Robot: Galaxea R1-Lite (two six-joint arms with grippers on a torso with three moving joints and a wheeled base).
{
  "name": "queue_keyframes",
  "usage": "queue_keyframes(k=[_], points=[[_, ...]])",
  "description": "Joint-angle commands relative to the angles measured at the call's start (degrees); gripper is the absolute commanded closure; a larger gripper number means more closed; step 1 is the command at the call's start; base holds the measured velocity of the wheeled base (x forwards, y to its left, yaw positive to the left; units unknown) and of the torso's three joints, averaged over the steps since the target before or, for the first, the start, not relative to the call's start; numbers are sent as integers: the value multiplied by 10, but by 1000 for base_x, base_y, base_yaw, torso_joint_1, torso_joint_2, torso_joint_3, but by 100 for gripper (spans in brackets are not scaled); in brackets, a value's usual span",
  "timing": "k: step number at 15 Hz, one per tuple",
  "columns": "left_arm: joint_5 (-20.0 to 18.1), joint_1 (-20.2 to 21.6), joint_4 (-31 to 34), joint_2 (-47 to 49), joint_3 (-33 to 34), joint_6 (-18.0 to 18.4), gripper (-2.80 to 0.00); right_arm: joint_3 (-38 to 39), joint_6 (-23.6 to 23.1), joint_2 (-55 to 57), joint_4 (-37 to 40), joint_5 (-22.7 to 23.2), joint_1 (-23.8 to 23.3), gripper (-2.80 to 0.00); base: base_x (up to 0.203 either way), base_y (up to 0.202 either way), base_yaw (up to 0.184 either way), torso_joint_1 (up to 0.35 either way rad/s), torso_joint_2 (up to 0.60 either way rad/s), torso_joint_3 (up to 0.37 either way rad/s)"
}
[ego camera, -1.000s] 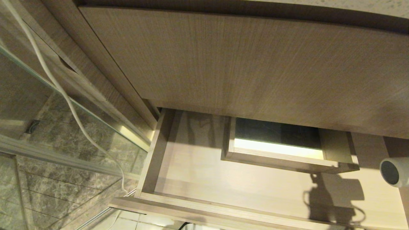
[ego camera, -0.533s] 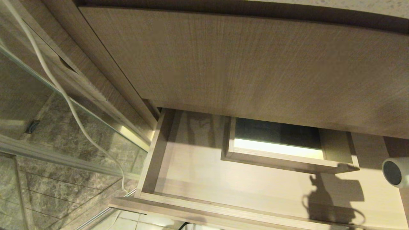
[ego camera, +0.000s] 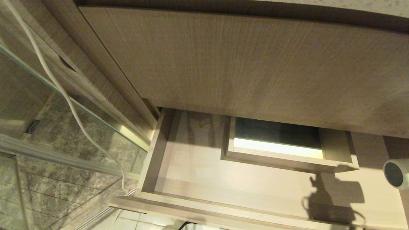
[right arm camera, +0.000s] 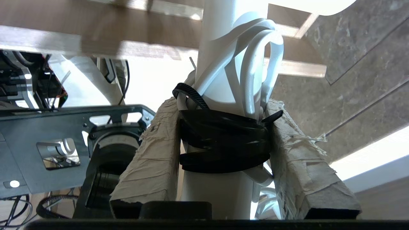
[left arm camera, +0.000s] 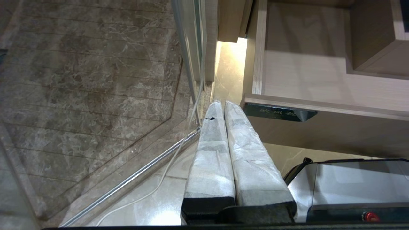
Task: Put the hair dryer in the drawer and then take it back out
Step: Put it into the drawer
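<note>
Drawer (ego camera: 191,166) open below panel (ego camera: 255,64), hair dryer (ego camera: 397,174) over its right end

- The head camera looked forward and steeply down from above at the open drawer (ego camera: 204,172), with the tall panel (ego camera: 243,67) filling the upper half and a glass screen (ego camera: 64,105) and tiled floor (ego camera: 54,179) on its left.
- The left wrist camera sat low, behind its own fingers (left arm camera: 211,150), facing the floor and the drawer's (left arm camera: 306,73) left front corner from close by.
- The right wrist camera looked downward along its fingers (right arm camera: 150,159) at very close range, the dryer (right arm camera: 223,80) filling the middle.
- The head and left wrist views shared the drawer's left side, the glass screen's rail (left arm camera: 188,57) and the floor.
</note>
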Motion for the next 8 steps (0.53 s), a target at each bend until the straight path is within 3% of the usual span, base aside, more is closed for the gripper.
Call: queue_keyframes(k=[1, 8], points=[[0, 0, 0, -1, 0, 0, 0, 2, -2, -2, 3, 0, 0, 0, 0, 0, 0, 0, 0, 0], [0, 0, 1, -1, 0, 0, 0, 4, -3, -2, -3, 0, 1, 0, -2, 6, -149, 3, 2, 2]])
